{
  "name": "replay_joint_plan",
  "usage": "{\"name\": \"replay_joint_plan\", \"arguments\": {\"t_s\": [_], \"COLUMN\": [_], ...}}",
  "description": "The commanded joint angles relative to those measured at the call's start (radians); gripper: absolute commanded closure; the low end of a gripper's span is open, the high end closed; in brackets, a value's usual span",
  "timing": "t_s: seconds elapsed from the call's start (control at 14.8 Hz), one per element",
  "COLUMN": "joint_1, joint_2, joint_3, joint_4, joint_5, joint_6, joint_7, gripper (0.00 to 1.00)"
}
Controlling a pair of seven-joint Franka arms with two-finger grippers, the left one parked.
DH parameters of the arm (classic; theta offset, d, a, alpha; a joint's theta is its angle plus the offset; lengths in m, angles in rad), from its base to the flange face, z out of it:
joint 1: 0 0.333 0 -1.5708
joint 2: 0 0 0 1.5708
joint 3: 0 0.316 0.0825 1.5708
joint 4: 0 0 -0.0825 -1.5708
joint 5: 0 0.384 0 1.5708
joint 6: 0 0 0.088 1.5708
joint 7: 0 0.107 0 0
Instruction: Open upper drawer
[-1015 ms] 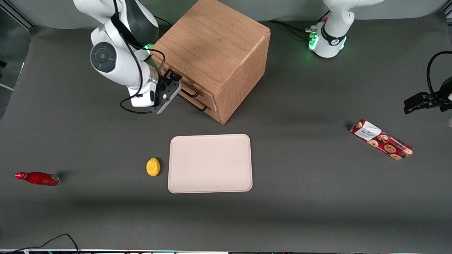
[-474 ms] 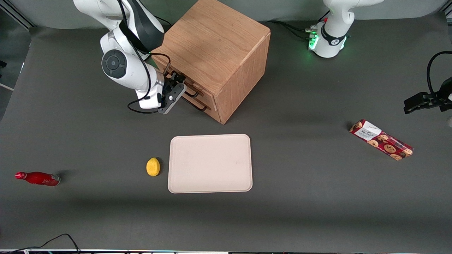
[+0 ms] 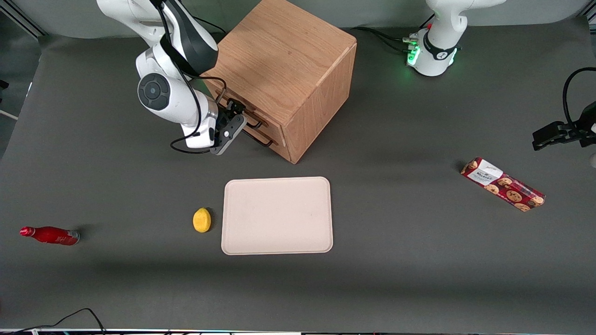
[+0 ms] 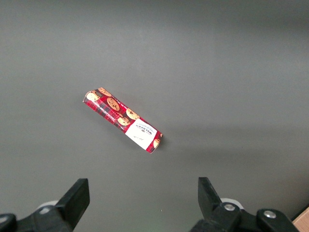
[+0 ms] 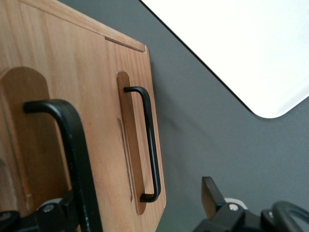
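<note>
Front view: gripper [image 3: 239,113] has moved in closer vs 1 s ago, now w/ fingers spread wide astride upper drawer's [image 3: 242,110] thin black wire handle [image 5: 72,159]; oak-grain cabinet [image 3: 284,74].

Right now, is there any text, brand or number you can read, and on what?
Cookie packet: print on its white label, too small to read.
Red bottle: pale marking, illegible.
Cabinet, upper drawer, tray: no text.
Pincer at the upper drawer's handle: no marking visible.
</note>
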Motion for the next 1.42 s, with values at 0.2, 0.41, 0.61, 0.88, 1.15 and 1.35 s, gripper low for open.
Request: {"name": "replay_joint_plan", "arguments": {"t_s": [0.2,0.41,0.61,0.88,1.15,1.35], "joint_1": [-0.013,-0.017,-0.020,-0.039,-0.055,-0.057], "joint_2": [0.008,0.008,0.008,0.014,0.014,0.017], "joint_3": [-0.002,-0.010,-0.034,-0.044,-0.063,-0.094], "joint_4": [-0.006,-0.004,-0.001,0.000,0.000,0.000], "joint_5": [-0.049,-0.098,-0.130,-0.155,-0.166,-0.184], "joint_6": [0.054,0.055,0.063,0.084,0.101,0.123], "joint_7": [-0.017,-0.014,-0.018,-0.021,-0.024,-0.021], "gripper": [0.00,0.00,0.00,0.00,0.00,0.00]}}
